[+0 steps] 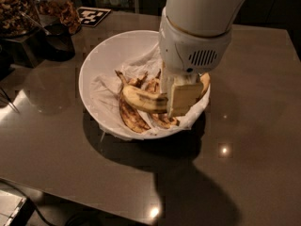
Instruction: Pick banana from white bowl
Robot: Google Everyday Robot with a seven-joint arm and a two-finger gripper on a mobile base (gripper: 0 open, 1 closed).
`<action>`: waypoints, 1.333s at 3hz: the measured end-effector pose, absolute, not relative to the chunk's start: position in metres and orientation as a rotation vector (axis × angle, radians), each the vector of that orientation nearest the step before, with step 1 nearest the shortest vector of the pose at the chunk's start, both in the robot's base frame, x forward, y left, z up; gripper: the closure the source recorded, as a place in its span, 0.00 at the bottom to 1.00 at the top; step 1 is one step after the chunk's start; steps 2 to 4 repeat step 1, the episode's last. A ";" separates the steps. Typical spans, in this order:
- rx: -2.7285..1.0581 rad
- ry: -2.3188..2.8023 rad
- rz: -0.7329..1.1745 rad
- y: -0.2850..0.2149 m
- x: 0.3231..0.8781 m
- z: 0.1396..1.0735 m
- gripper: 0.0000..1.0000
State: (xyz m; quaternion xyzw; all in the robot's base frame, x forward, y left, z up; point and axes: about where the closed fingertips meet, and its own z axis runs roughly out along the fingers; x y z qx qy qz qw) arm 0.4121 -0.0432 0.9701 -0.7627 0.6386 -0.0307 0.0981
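Gripper [172,108] pinching the banana [141,100] above the white bowl [94,60].
Its jaws clamp the banana's middle; two dark brown bananas [131,120] lie on the bowl's crumpled paper [101,86].

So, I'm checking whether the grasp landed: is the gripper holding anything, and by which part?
The gripper, raised above the white bowl, appears closed on the banana's middle; the ends stick out free, left and right in view.

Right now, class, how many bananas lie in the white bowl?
2: left dark banana; right dark banana in front of the pincer. Others may be hidden.
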 end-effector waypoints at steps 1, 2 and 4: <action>-2.232 1.904 -0.096 -0.054 0.386 0.976 1.00; -2.232 1.904 -0.096 -0.054 0.386 0.976 1.00; -2.232 1.904 -0.096 -0.054 0.386 0.976 1.00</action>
